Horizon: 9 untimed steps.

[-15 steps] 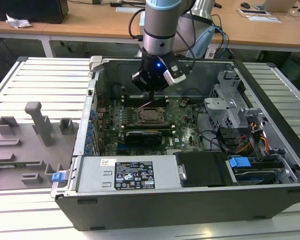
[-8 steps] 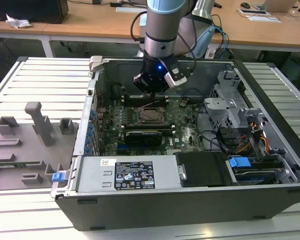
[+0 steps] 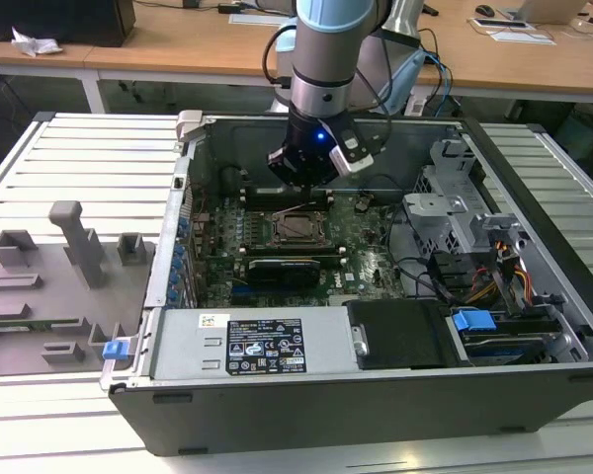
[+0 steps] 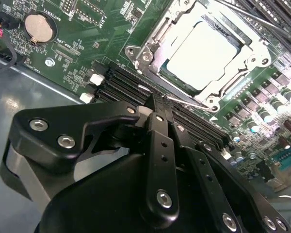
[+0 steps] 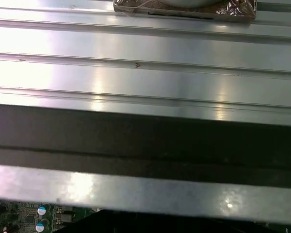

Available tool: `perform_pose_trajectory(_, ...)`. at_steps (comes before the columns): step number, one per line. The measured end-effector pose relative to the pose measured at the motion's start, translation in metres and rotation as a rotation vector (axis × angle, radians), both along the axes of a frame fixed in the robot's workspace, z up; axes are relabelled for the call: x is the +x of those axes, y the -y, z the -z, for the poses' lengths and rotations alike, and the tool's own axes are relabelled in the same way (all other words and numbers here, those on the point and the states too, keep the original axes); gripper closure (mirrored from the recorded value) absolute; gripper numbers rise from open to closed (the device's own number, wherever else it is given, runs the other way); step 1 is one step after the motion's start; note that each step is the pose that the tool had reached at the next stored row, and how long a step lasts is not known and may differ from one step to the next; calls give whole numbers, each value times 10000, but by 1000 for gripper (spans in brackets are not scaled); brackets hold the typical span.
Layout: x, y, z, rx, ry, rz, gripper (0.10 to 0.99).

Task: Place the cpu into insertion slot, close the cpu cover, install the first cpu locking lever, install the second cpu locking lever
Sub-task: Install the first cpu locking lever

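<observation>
While the arm's pincer [image 3: 311, 176] hangs inside the open computer case [image 3: 534, 296] in the exterior view, it is seen just behind the socket [image 3: 298, 227]. In the second wrist view the pincer [image 4: 157, 104] is drawn together, its tips seemingly pressing a thin wire lever [image 4: 186, 101] beside the seated chip [image 4: 201, 56] under its metal cover [image 4: 153, 39]; steady downward pressure is judged necessary. In the first wrist view a ribbed table [image 5: 145, 73] is shown.

A robotics lab; an open grey computer case [image 3: 376, 395] lies on a ribbed aluminium table [image 3: 89, 158]. Long wooden desks [image 3: 178, 49] stand behind.
</observation>
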<state>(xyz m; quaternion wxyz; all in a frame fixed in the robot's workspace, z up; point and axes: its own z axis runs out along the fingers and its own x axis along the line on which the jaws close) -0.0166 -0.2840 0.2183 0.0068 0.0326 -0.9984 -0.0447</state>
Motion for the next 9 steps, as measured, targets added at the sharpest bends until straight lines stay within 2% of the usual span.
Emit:
perform_pose_trajectory(2, 40, 0, 84, -15, 0, 40, 980)
perform_pose_trajectory(9, 59, 0, 115, -59, 0, 57, 980)
